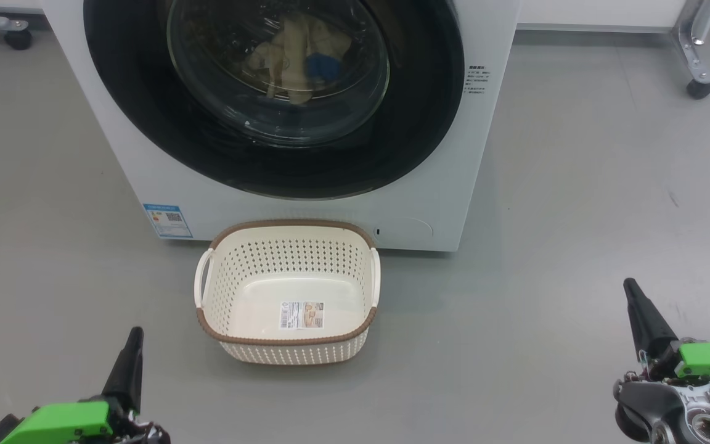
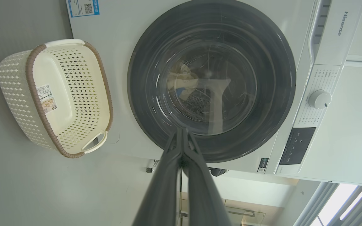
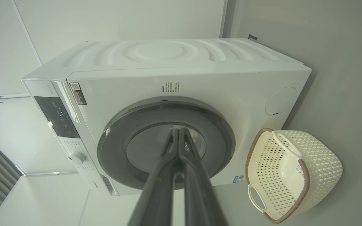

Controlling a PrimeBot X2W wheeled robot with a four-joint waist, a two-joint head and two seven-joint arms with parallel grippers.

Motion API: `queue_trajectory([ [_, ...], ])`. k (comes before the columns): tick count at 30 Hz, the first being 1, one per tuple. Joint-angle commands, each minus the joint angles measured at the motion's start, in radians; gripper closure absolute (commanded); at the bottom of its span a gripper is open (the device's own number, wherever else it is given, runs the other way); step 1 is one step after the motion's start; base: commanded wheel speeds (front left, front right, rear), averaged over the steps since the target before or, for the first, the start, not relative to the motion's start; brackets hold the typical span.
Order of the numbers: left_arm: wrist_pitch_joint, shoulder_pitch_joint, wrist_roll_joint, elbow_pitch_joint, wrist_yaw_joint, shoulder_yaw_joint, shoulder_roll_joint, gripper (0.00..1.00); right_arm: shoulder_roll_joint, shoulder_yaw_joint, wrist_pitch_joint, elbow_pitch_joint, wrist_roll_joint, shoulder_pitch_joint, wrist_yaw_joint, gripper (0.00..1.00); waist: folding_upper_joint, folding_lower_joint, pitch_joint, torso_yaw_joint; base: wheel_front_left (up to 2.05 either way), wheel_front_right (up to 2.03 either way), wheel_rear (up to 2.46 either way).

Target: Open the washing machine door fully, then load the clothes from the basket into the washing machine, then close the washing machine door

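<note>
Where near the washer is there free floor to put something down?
Bare floor lies left of the basket, toward the left gripper, and wider right of it, between the washing machine and the right gripper. Crowded: directly before the machine, where the basket stands.

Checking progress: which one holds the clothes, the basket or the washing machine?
The washing machine: the clothes show through the glass of its shut door, while the basket holds just its label sticker.

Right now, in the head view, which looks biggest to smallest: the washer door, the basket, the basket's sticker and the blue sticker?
1. Washing machine door, even with its top cut off by the picture's edge.
2. Basket.
3. Blue sticker and basket sticker: they look about alike, so I won't rank them.
</note>
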Motion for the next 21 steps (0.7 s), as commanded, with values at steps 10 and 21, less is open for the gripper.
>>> queue_trajectory([
  [10,0.006,-0.05,-0.005,-0.029,-0.007,0.037,0.017,1.0,-0.004,0.014,0.005,-0.031,-0.007,-0.055,-0.003,1.0,0.0,0.0,0.0,0.0,0.0,0.0,0.0],
  [21,0.006,-0.05,-0.005,-0.029,-0.007,0.037,0.017,1.0,-0.004,0.013,0.005,-0.031,-0.007,-0.055,-0.003,1.0,0.0,0.0,0.0,0.0,0.0,0.0,0.0],
])
